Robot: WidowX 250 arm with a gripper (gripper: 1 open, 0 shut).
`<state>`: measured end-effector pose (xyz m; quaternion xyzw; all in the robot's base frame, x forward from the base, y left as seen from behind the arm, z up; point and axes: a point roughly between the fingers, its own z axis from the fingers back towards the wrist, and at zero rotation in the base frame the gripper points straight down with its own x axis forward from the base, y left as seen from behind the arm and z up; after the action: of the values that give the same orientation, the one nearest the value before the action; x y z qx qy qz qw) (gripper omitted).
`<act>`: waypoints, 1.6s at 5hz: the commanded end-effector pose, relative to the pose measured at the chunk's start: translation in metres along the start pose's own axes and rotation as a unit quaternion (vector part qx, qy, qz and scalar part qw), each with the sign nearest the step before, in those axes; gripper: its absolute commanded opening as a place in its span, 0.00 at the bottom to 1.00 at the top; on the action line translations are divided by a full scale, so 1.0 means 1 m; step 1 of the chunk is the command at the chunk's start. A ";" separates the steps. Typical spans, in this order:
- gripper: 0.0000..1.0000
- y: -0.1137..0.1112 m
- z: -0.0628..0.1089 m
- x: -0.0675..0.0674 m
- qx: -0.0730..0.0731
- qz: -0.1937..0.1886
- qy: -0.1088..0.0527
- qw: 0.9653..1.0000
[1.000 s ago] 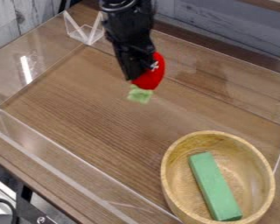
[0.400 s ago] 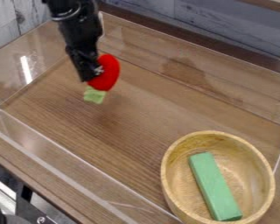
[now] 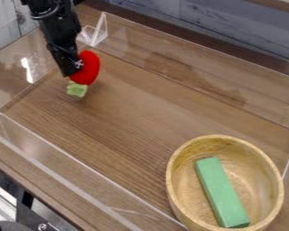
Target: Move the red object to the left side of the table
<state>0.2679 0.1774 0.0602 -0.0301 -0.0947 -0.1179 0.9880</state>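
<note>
Strawberry toy, the red object (image 3: 86,66), hung pinched in the claw (image 3: 76,69), whose jaws were closed tight on it, at the far left of the worktop (image 3: 159,108) beside the clear acrylic wall (image 3: 26,56). Its long axis ran nearly straight down, green cap lowest, so release likely needed only a short descent.

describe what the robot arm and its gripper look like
The arm is black and blocky, entering from the top left corner. It narrows into a slim black gripper with dark fingers. No cables, labels or markings are clear enough to make out at this size.
</note>
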 end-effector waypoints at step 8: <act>0.00 0.017 0.008 0.002 -0.026 0.153 -0.018 0.988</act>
<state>0.2685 0.1880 0.0437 -0.0956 -0.0739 0.0335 0.9921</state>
